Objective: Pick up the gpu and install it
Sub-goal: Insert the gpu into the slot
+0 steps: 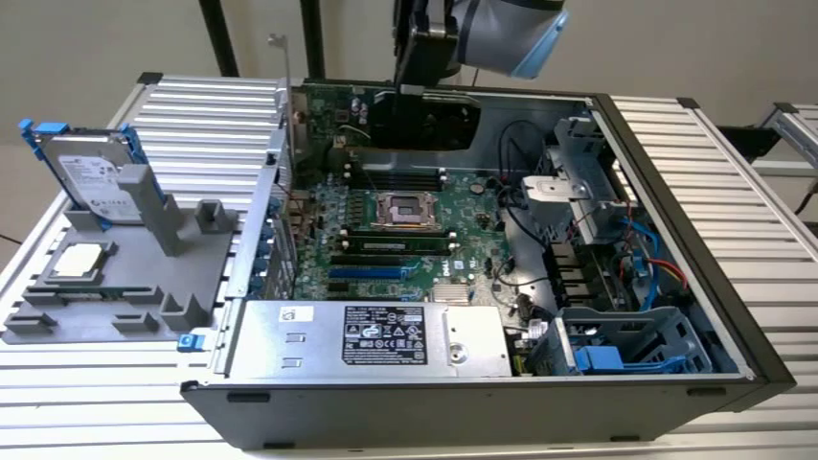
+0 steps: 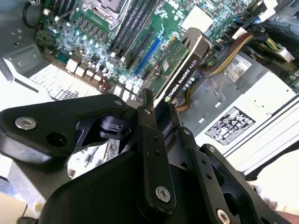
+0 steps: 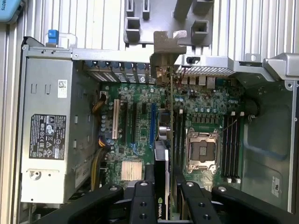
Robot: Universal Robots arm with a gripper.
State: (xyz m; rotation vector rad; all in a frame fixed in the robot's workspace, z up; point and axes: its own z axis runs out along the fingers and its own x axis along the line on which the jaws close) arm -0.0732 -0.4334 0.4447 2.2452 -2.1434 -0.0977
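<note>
On the slatted tabletop (image 1: 715, 182) I see one open computer case (image 1: 665, 383); both wrist views show my pincer (image 3: 161, 186) clamped on one gpu (image 2: 180, 74).

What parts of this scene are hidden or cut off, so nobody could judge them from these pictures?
- The gpu's lower edge: in the second wrist view the gripper covers it.
- The slots under the card: in the first wrist view the gpu is seen edge-on and hides what lies beneath.
- The arm above its wrist: cut off by the exterior view's top edge.
- The card's cooler face in the exterior view: dark, details lost.
</note>
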